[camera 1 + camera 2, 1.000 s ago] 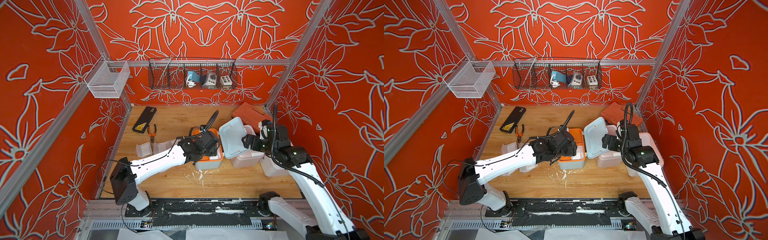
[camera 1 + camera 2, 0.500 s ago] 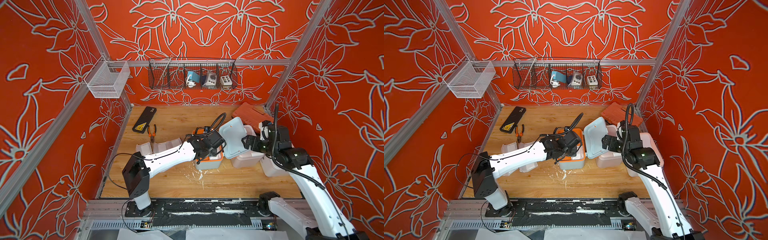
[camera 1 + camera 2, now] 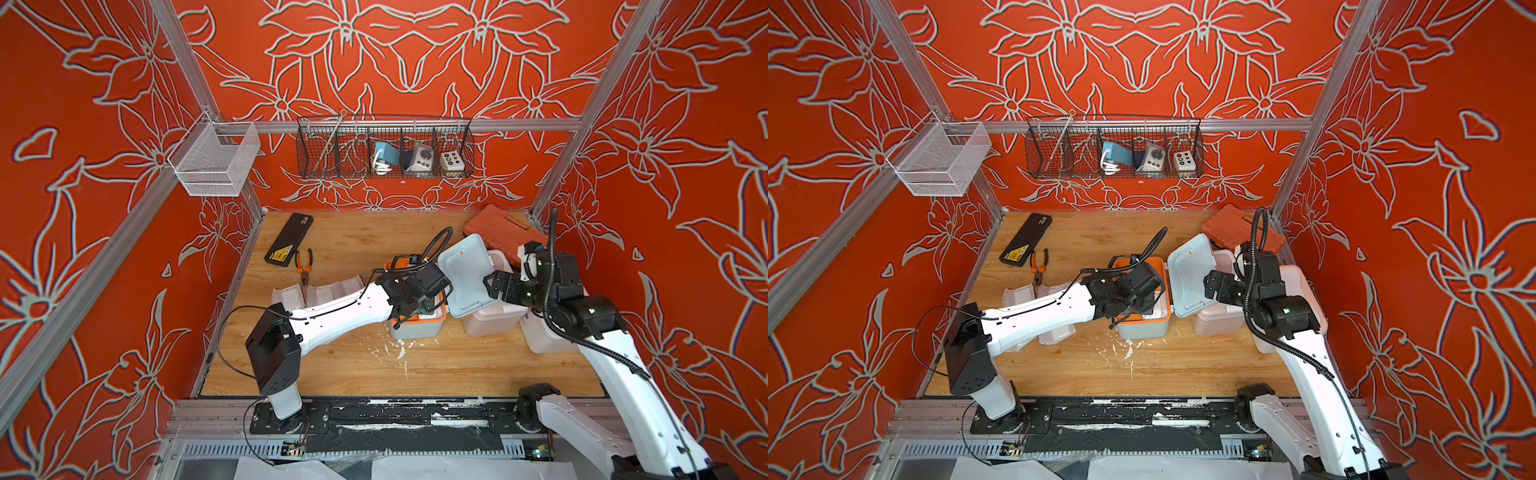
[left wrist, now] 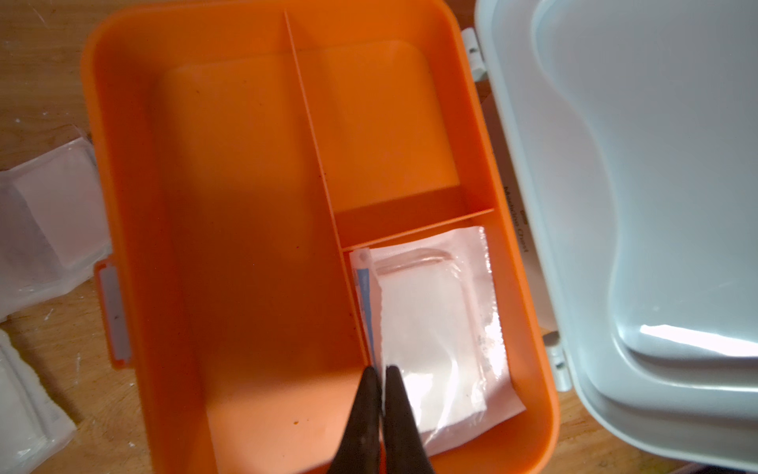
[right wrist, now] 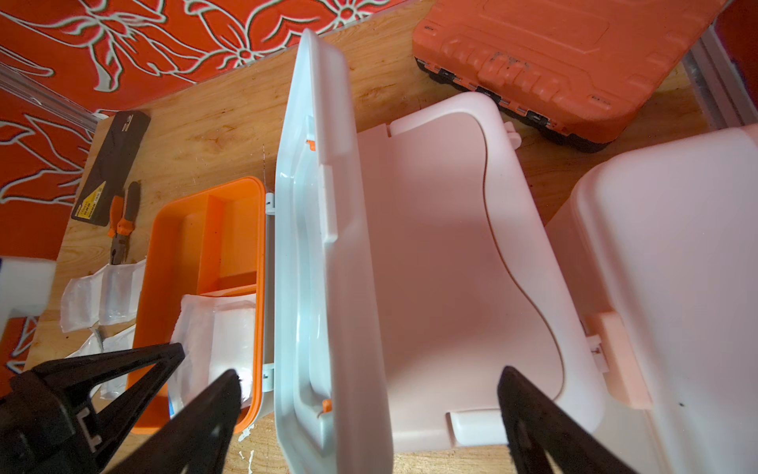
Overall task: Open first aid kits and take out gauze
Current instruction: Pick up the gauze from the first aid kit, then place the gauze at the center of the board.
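Pinching the gauze packet [image 4: 430, 328] by its serrated edge with the left gripper [image 4: 382, 375], clamped thin (a slight hold, by the look). Lies in the small corner compartment of the orange tray [image 4: 123, 123], against the hinge-side edge, long axis along that edge, in line with the claw. Holds the right gripper [image 5: 369, 371] wide and empty beyond the raised lid [image 5: 324, 246], farther off. Reads faintly "Medicine Chest" on the pink kit [image 4: 517, 230]; yellow label on the black case [image 3: 291, 237] too small to read.
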`<state>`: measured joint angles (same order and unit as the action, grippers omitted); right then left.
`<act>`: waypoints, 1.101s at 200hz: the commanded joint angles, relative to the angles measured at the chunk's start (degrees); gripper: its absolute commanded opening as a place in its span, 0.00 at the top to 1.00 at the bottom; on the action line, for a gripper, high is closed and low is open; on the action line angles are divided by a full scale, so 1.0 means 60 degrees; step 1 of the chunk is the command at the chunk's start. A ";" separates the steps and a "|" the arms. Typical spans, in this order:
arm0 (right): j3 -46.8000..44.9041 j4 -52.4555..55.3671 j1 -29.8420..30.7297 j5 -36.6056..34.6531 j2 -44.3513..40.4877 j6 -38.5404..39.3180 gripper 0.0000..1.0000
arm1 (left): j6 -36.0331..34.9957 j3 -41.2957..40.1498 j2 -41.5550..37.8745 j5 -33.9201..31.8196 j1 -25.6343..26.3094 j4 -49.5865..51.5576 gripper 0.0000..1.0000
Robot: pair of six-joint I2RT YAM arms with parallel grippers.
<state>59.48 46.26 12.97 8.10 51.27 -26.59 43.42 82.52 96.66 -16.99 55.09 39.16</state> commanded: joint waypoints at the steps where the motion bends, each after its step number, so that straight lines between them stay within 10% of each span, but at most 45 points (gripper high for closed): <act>1: -0.0049 0.0007 -0.0082 0.0159 -0.0112 -0.0139 0.02 | -0.0180 -0.0162 -0.0891 0.0129 0.0018 -0.0452 1.00; 220: 0.0325 0.0230 -0.0126 0.0349 0.0141 -0.0279 0.02 | -0.1706 -0.5155 -0.6220 0.2678 -0.5773 -0.1132 1.00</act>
<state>59.51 46.83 12.71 9.54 51.86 -27.57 34.04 54.87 59.35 -2.70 22.06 32.64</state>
